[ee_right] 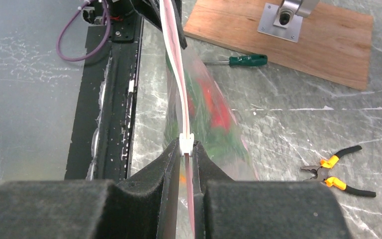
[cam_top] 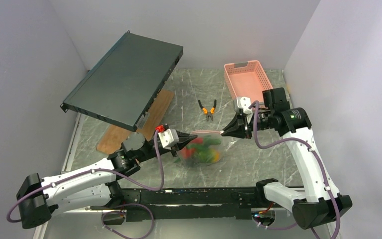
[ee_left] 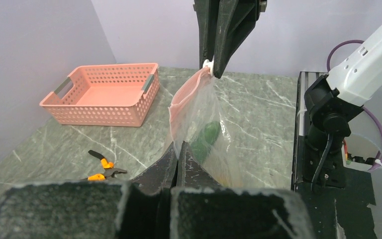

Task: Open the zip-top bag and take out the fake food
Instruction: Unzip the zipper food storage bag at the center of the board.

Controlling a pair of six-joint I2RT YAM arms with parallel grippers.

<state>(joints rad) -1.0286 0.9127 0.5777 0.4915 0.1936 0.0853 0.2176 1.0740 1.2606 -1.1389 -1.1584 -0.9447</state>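
Note:
The clear zip-top bag [cam_top: 214,141] hangs stretched between my two grippers just above the table. Green, red and orange fake food [cam_top: 203,152] sits in its sagging bottom. My left gripper [cam_top: 188,135] is shut on the left end of the bag's mouth, its tips [ee_left: 178,147] pressed together on the plastic. A green cucumber [ee_left: 206,137] shows through the bag wall [ee_left: 199,109]. My right gripper [cam_top: 224,132] is shut on the white slider [ee_right: 186,142] at the right end of the pink zip strip [ee_right: 171,50]. The strip runs open from the right gripper [ee_right: 186,148] toward the left one.
A pink basket [cam_top: 246,79] stands at the back right. Orange-handled pliers [cam_top: 208,108] lie behind the bag. A dark flat panel [cam_top: 124,79] is propped over a wooden board [cam_top: 165,101] at the back left, with a green-handled screwdriver [ee_right: 243,60] by it.

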